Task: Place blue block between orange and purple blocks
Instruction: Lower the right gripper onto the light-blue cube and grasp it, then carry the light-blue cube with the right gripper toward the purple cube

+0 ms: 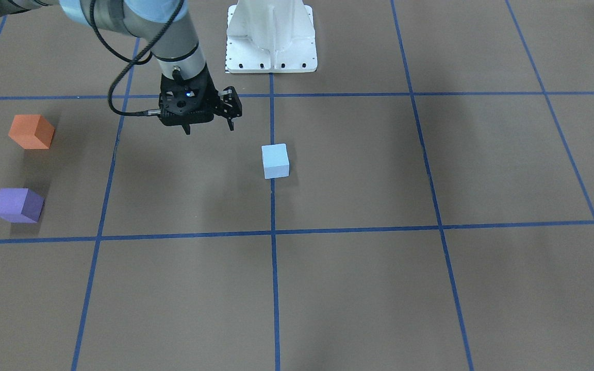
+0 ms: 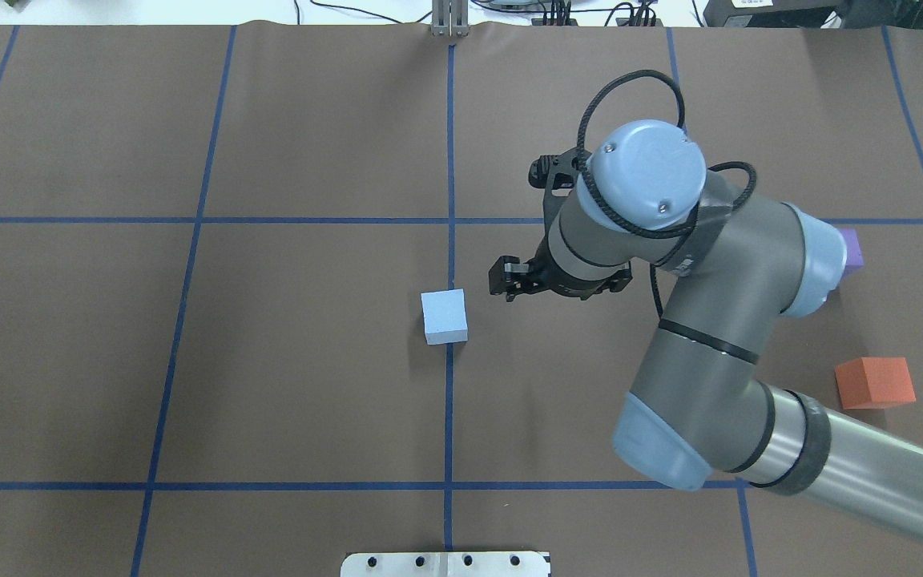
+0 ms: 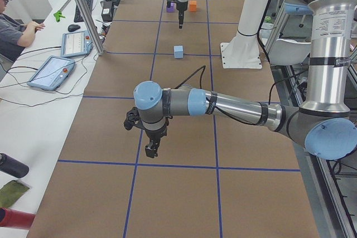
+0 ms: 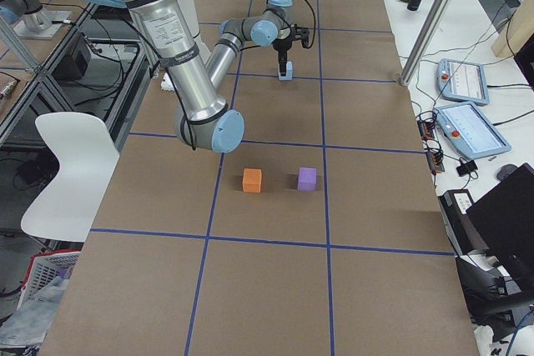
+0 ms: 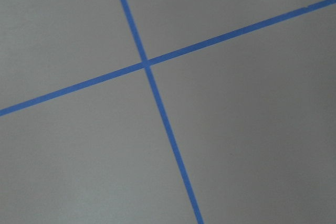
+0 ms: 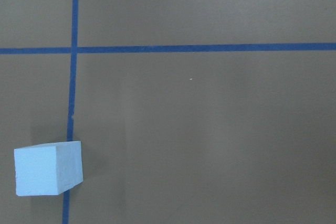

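Not started: right hand (image 1: 209,129) released, empty, near light blue foam cube (image 1: 275,161) at centre of counter (image 1: 359,288); gap between orange foam cube (image 1: 31,132) and purple foam cube (image 1: 18,205) by right edge unfilled

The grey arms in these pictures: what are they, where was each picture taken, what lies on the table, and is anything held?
They are two robot arms at a brown, blue-taped table. Two pictures look down from opposite sides, two look along the table from its ends, two come from wrist cameras. A light blue foam cube sits mid-table; an orange foam cube and a purple foam cube sit apart on the robot's right. The right gripper hangs open and empty near the blue cube. The left gripper is open.
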Controlling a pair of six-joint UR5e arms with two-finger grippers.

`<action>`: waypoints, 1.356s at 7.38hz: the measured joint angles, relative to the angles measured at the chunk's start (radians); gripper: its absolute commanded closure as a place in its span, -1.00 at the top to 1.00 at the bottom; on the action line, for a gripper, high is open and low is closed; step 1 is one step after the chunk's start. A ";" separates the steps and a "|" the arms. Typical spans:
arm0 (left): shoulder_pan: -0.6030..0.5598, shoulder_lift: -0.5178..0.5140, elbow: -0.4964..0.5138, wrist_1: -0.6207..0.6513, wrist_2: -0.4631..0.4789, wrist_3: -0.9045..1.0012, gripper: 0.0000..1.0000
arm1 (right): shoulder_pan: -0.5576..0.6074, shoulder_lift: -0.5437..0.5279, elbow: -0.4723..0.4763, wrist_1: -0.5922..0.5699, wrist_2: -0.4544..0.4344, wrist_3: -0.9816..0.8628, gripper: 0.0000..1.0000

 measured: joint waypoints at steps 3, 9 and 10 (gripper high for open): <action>-0.006 0.015 -0.015 -0.011 -0.011 -0.017 1.00 | -0.065 0.120 -0.211 0.136 -0.079 0.038 1.00; -0.006 0.019 -0.023 -0.012 -0.027 -0.019 1.00 | -0.126 0.222 -0.426 0.181 -0.137 0.036 0.56; -0.006 0.020 -0.023 -0.012 -0.030 -0.019 1.00 | -0.131 0.221 -0.438 0.185 -0.142 0.033 -0.91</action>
